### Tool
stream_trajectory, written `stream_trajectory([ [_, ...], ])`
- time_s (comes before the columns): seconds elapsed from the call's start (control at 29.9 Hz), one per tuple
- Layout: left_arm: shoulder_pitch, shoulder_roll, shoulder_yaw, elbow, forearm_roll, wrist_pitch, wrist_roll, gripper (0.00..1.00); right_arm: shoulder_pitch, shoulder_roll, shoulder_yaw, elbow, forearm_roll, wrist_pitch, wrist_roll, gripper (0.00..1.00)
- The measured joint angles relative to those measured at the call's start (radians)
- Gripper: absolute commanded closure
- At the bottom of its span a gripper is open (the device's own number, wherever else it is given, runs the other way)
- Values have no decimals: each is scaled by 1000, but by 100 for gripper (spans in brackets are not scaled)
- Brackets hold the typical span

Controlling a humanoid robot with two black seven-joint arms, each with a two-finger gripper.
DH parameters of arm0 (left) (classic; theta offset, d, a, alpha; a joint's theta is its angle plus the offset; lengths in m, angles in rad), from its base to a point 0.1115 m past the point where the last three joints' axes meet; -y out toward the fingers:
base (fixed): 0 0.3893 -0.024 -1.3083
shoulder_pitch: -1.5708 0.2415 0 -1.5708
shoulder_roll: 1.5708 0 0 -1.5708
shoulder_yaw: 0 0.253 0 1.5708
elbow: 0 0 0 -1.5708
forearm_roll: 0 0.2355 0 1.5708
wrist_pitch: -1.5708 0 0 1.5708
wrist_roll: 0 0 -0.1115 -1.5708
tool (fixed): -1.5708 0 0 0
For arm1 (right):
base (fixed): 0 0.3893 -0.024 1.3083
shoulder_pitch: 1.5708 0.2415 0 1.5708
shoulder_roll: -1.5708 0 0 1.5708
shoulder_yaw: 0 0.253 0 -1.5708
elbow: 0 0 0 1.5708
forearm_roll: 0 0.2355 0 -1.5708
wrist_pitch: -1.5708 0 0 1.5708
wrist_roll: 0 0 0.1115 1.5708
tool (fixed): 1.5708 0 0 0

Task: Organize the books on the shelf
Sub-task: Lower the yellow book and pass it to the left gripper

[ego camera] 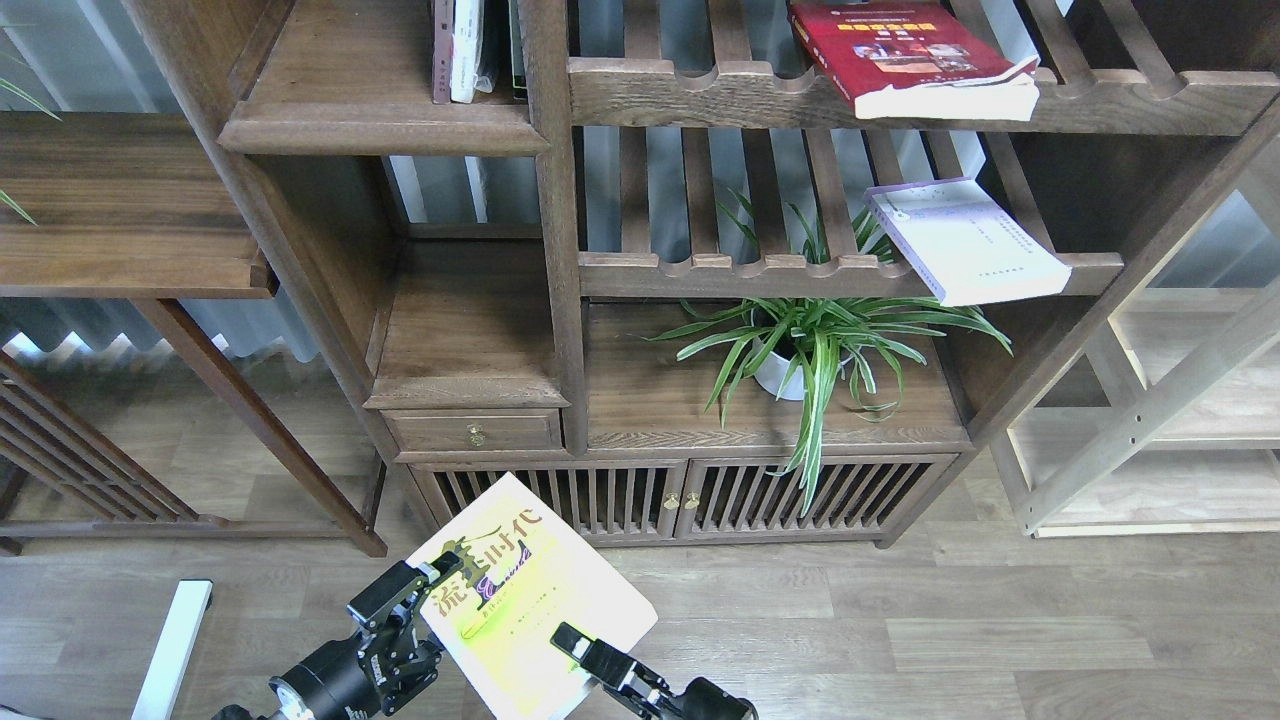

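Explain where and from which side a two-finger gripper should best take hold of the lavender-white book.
Grip the lavender-white book at its near corner, coming from the front. That corner juts past the slatted rack's front rail, so fingers could probably close above and below it; the far end lies on the slats.

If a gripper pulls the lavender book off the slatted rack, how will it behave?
The lavender book is a thin paperback, so probably light and bendy. It already overhangs the slatted rack, so a small pull may tip it off. Its smooth cover may slip.
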Motion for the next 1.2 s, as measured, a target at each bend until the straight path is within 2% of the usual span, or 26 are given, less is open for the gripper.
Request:
stream_trajectory([
  [0.13, -4, -1, 4, 0, 3, 0, 0, 15, 0, 0, 0, 0, 0, 0, 1, 97],
  [0.33, -6, 7, 34, 0, 29, 0, 2, 17, 0, 0, 0, 0, 0, 0, 0, 96],
  [0.97, -7, -4, 40, -2, 28, 0, 6, 62, 1, 0, 0, 0, 0, 0, 1, 96],
  [1.2, -10, -4, 62, -2, 28, 0, 6, 68, 1, 0, 0, 0, 0, 0, 0, 96],
])
